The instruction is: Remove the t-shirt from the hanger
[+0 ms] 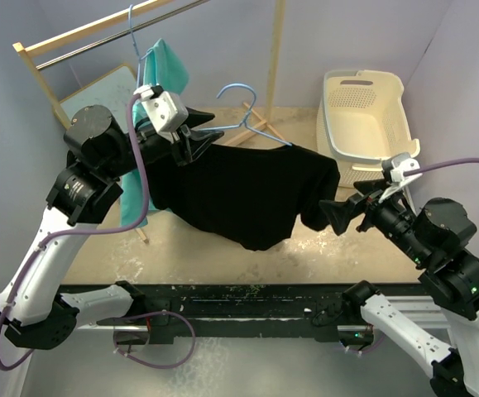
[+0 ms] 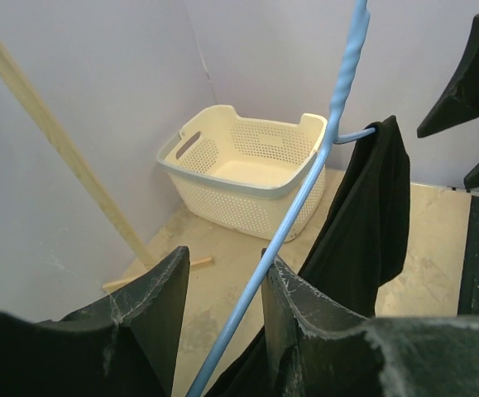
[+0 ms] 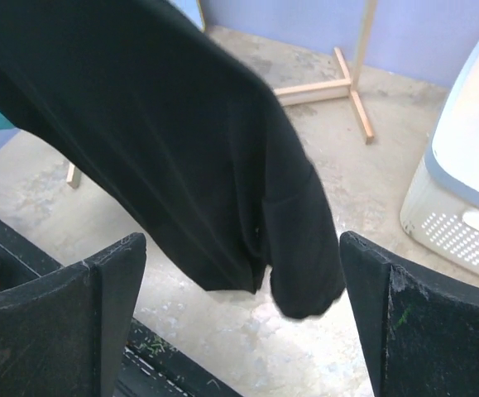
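Mid-air above the table (image 1: 181, 248): your left gripper (image 1: 191, 141) clamps the pale-blue twisted wire hanger (image 2: 341, 91), with the black short-sleeved t-shirt (image 1: 247, 194) draped over it. Your right gripper (image 3: 241, 244) has its fingers spread wide, just short of the dangling sleeve (image 3: 305, 281), holding nothing. A cream perforated plastic basket (image 1: 342, 136) sits far right.

The beige surface (image 1: 140, 265) bears a cream laundry basket (image 1: 363, 124) and a wooden rack's crossed foot (image 3: 322, 87).
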